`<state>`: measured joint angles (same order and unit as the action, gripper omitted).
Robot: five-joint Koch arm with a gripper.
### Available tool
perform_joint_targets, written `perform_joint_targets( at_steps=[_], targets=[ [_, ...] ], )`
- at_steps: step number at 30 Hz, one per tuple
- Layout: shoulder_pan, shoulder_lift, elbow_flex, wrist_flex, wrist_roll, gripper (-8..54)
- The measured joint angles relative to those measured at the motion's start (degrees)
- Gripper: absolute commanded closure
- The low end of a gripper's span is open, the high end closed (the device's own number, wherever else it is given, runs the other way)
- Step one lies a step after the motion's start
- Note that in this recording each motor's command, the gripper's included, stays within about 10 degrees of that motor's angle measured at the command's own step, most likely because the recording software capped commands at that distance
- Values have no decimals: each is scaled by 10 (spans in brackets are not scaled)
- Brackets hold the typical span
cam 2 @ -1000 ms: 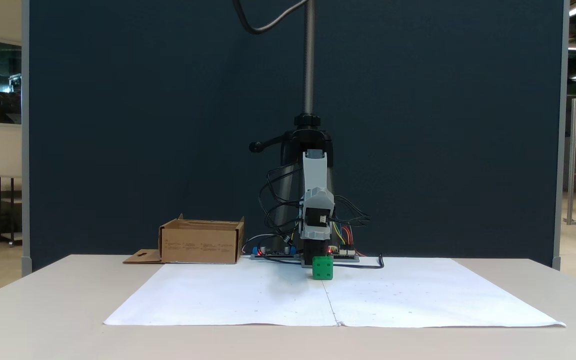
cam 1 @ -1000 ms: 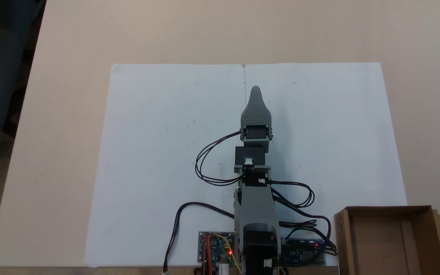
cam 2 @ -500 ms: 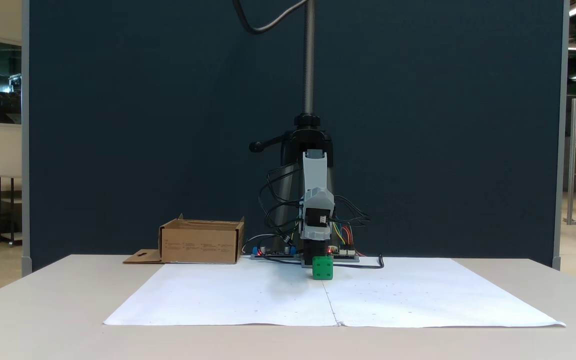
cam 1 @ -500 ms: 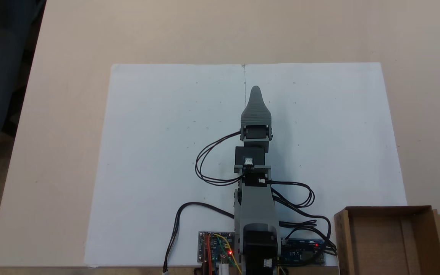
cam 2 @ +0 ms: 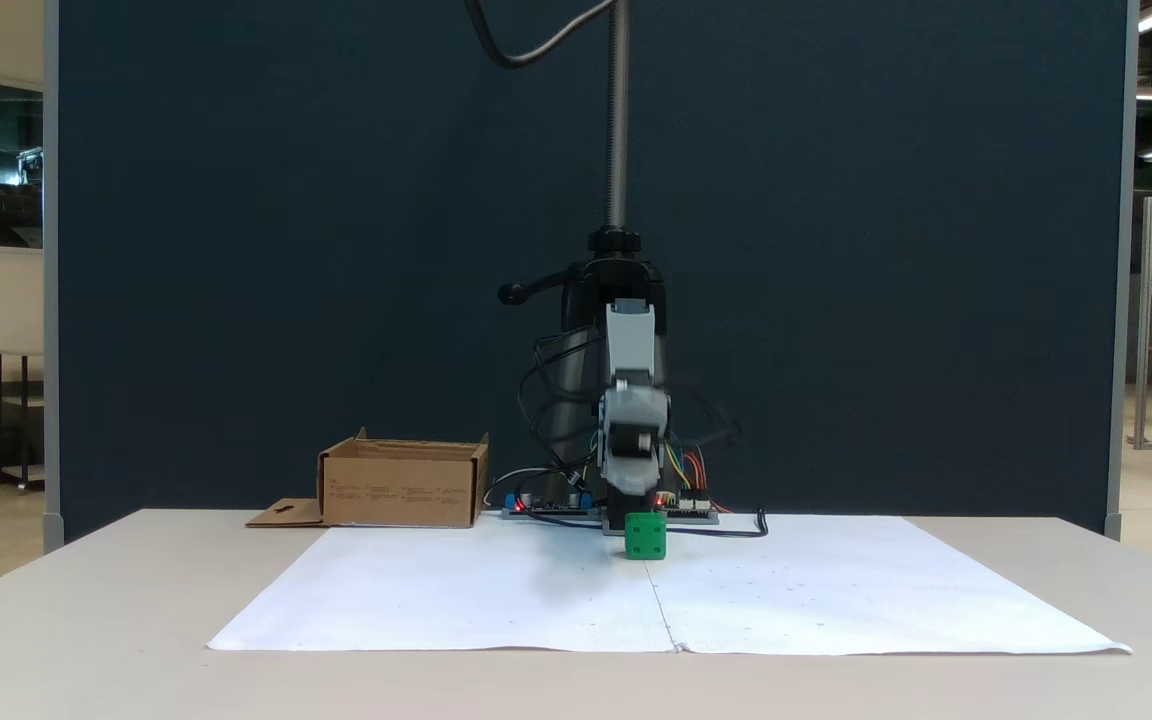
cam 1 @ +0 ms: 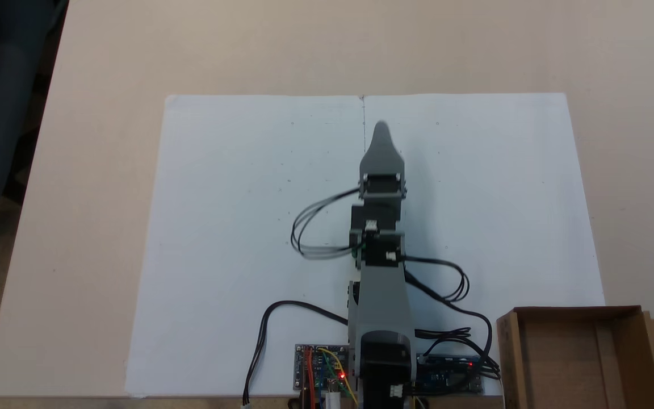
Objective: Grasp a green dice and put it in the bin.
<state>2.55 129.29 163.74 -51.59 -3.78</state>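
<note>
The green dice (cam 2: 645,536) sits on the white paper sheet (cam 2: 496,600), just in front of the arm's lower end; in the top-down fixed view the arm covers it. My gripper (cam 1: 381,129) points away from the base along the sheet's centre fold, with a single grey jaw showing from above. Seen from the front, the gripper stands above the dice, blurred, its tips clear of the cube. The brown cardboard bin (cam 1: 560,363) stands beside the arm's base and holds nothing; from the front the bin (cam 2: 401,495) is left of the arm.
Circuit boards (cam 1: 320,375) and black cables (cam 1: 315,233) lie around the base at the sheet's near edge. The white sheet (cam 1: 236,227) covers the middle of the beige table (cam 1: 94,170). A camera stand pole (cam 2: 618,120) rises behind the arm.
The arm has stretched a little further from its base and is blurred with motion, its tip now slightly farther along the sheet. The dice and bin have not moved.
</note>
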Motion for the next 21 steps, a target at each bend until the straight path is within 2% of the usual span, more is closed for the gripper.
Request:
perform_joint_targets(
  at_steps=[14, 21],
  targets=[
    [25, 0, -218, 491, 2, 28],
    [0, -1, -349, 710, 84, 28]
  ],
)
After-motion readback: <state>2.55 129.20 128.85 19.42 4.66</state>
